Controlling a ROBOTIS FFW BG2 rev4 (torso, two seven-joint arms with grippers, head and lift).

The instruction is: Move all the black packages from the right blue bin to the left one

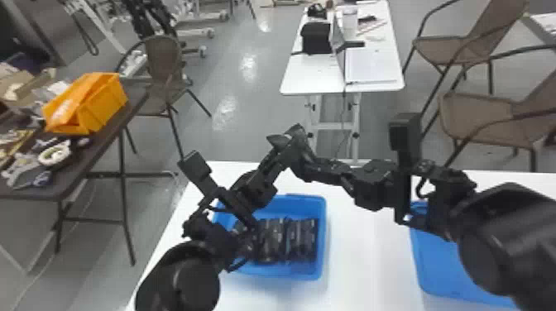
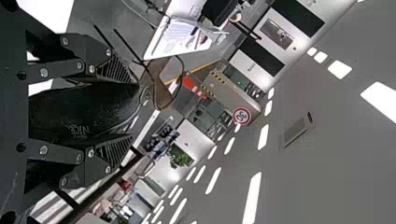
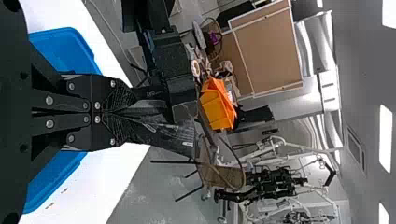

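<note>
Right blue bin (image 1: 434, 264) mostly hidden behind the right arm (image 1: 504, 235) in head view, also cut at the edge; contents behind the arm can't be made out. Left arm (image 1: 178, 277) covers the near-left part of left blue bin (image 1: 320, 264). Both grippers sit close together above the white table (image 1: 364, 256), beyond left bin; black on black, so outlines merge there.

Left wrist view: left gripper (image 1: 276, 156) clamped on a black package (image 2: 84, 109), one finger on each side, print partly legible. Right wrist view: right gripper (image 1: 327, 170) has its fingers pinched nearly together on a black package (image 3: 161, 123), crumpled, sticking out past the tips. Head view gives both bins plus the row in the left one; left wrist view gives a round sign (image 2: 241, 116) and an orange cone (image 2: 192, 86); right wrist view gives a brown board (image 3: 266, 51) and a blue bin (image 3: 65, 49) behind the gripper, can't tell which.

Counts: two grippers, two bins in head view, three chairs (image 1: 163, 58) there. Several black packages (image 1: 271, 240) side by side in left bin, overlapping and part covered, exact number unclear.
</note>
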